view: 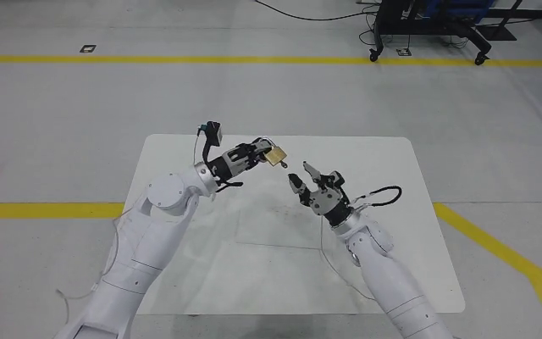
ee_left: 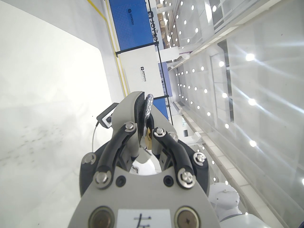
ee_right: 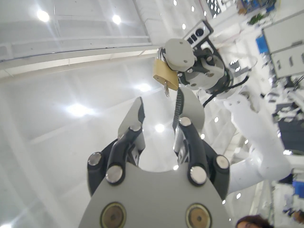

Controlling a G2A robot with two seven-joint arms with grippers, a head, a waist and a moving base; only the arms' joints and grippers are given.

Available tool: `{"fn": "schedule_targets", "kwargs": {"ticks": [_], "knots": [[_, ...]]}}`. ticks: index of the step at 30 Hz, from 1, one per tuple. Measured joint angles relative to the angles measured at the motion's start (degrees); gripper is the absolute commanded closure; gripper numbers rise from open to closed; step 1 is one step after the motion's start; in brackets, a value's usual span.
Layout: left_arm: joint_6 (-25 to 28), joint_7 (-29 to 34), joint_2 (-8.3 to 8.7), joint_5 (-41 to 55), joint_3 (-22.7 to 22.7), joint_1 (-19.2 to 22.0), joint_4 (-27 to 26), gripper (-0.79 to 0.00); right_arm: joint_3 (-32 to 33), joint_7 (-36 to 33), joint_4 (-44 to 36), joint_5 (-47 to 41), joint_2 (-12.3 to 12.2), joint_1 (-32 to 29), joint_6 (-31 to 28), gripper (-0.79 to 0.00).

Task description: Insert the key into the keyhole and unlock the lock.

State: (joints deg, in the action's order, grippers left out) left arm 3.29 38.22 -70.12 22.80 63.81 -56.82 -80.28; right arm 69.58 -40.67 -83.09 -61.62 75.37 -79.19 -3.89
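Observation:
A brass padlock is held above the white table, with my left gripper shut on it. In the right wrist view the padlock hangs from the left gripper, and a silver key sticks out of its keyhole. The left wrist view shows a sliver of brass between the closed fingers. My right gripper is open and empty, a short way from the padlock, pointing at it. In its own view the right gripper sits just short of the key.
The white table top lies under both arms. Yellow floor lines run behind and beside it. A dark wheeled frame stands at the far right of the floor.

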Motion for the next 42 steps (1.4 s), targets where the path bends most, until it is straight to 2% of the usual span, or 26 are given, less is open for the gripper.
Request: {"fn": "schedule_targets", "kwargs": {"ticks": [4, 8, 11, 14, 17, 21, 26, 30, 31, 32, 33, 37, 42], "knots": [[-0.6, 0.3, 0.22, -2.1, 0.3, -0.5, -1.1, 0.0, 4.7, 5.7, -6.6, 7.1, -1.0, -5.7, -5.1, -0.785], [-3.2, 0.0, 0.49, -11.5, -2.2, -0.6, -3.4, 0.0, 13.3, 14.0, -15.5, 15.5, -2.2, -14.2, -11.4, -0.785], [-6.2, 1.9, 0.64, -20.3, -5.4, 0.5, -4.5, 0.0, 16.8, 20.4, -22.7, 19.6, -2.3, -20.1, -13.6, -0.785], [-10.0, 2.1, 0.67, -33.2, -9.7, 1.3, -5.6, 0.0, 16.7, 20.3, -22.6, 19.4, -2.3, -20.0, -13.5, -0.785], [-12.2, 6.8, 0.52, -41.0, -13.7, 2.1, -5.1, 0.0, 16.7, 20.1, -22.2, 19.4, -2.3, -19.7, -13.5, -0.785], [-12.3, 12.1, 0.15, -47.0, -17.9, 3.9, -3.6, 0.0, 16.7, 20.2, -22.3, 19.4, -2.3, -19.8, -13.5, -0.785], [-12.9, 13.4, -0.56, -50.8, -20.7, 5.4, -1.7, 0.0, 16.7, 20.2, -22.3, 19.4, -2.3, -19.8, -13.5, -0.785], [-14.0, 13.3, -1.01, -52.5, -21.7, 6.1, -1.0, -0.437, 16.7, 20.2, -22.3, 19.4, -2.3, -19.8, -13.5, -0.785], [-14.2, 13.0, -1.08, -53.0, -21.8, 6.1, -1.0, -0.631, 16.7, 20.2, -22.3, 19.4, -2.3, -19.8, -13.5, -0.785], [-14.5, 12.5, -1.16, -53.6, -22.0, 6.1, -1.2, -0.736, 16.7, 20.2, -22.3, 19.4, -2.3, -19.8, -13.5, -0.785], [-14.6, 12.0, -1.19, -53.9, -21.9, 6.0, -1.5, -0.776, 16.7, 20.2, -22.3, 19.4, -2.3, -19.8, -13.5, -0.785], [-15.0, 10.5, -0.86, -52.5, -19.8, 4.1, -4.8, -0.785, 16.7, 20.2, -22.3, 19.4, -2.3, -19.8, -13.5, -0.785], [-13.2, 9.1, 0.77, -48.5, -13.1, -0.9, -10.1, -0.785, 16.7, 20.2, -22.3, 19.4, -2.3, -19.8, -13.5, -0.785]]}}
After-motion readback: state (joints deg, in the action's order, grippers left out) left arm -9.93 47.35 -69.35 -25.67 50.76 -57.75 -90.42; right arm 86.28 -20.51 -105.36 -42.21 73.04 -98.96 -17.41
